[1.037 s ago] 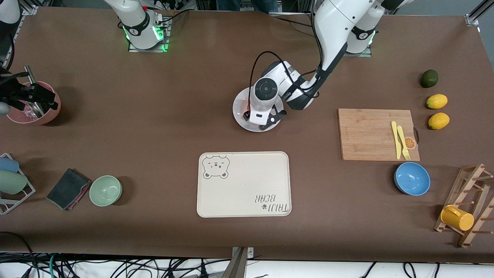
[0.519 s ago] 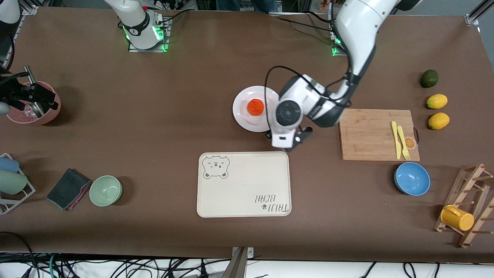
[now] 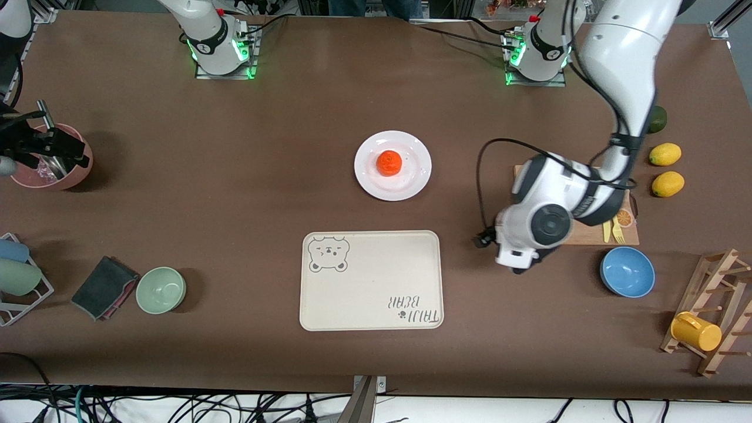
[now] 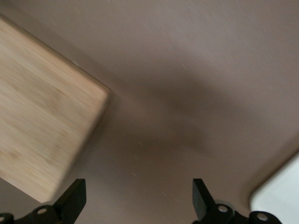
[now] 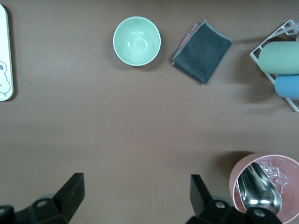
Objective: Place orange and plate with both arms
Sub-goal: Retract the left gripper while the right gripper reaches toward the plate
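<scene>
While the orange (image 3: 389, 163) sits on the white plate (image 3: 411, 180) around the middle of the brown table (image 3: 235, 194), somewhat toward the robots' edge, nothing grips either. The left gripper (image 4: 138, 201) hangs with its fingers apart and empty over bare table at the corner of the wooden cutting board (image 4: 42, 135), between the cream bear-print tray (image 3: 371, 280) and the blue bowl (image 3: 627, 272). The right arm waits at its end of the table; the right gripper (image 5: 135, 198) hovers, fingers spread and empty, beside a pink bowl (image 5: 284, 164) holding a metal spoon (image 5: 259, 190), with a green bowl (image 5: 137, 41) and a folded dark cloth (image 5: 202, 45) closer to the front edge.
</scene>
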Tool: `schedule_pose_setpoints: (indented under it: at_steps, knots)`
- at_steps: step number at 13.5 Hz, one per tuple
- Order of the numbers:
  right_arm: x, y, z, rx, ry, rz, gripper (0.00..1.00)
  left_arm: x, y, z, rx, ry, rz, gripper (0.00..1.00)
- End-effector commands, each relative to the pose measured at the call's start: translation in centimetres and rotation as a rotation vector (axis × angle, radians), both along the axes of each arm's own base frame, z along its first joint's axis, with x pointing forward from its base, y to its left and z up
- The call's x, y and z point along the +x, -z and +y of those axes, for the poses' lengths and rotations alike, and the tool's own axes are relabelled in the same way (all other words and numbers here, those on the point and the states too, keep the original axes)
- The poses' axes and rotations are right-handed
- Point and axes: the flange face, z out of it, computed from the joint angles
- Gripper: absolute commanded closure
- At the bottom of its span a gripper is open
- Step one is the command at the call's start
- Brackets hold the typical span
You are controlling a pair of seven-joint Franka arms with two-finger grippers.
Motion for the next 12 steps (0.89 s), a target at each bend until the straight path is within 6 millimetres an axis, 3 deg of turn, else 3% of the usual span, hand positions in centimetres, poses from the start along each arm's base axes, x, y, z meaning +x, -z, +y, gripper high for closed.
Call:
schedule_pose_setpoints:
  at_steps: [1,4,7,9,12]
  knots:
    - [0.3,3.1,0.7,0.012,-0.003,0.102,0.00,0.9,-2.1,5.8,-0.028,0.124,0.006,0.00]
    - [1.0,6.9,7.3,0.084,-0.088,0.197,0.00,1.0,-4.2,11.9,-0.081,0.247,0.025,0.00]
    - [2.0,11.4,12.7,0.304,-0.056,0.271,0.00,0.6,-7.7,17.2,-0.133,0.383,0.021,0.00]
    - [2.8,15.2,15.6,0.479,-0.001,0.337,0.00,0.0,-10.0,19.4,-0.170,0.456,0.011,0.00]
    - [3.2,21.4,20.5,0.653,0.042,0.414,0.00,-1.3,-16.4,21.7,-0.142,0.509,-0.060,0.00]
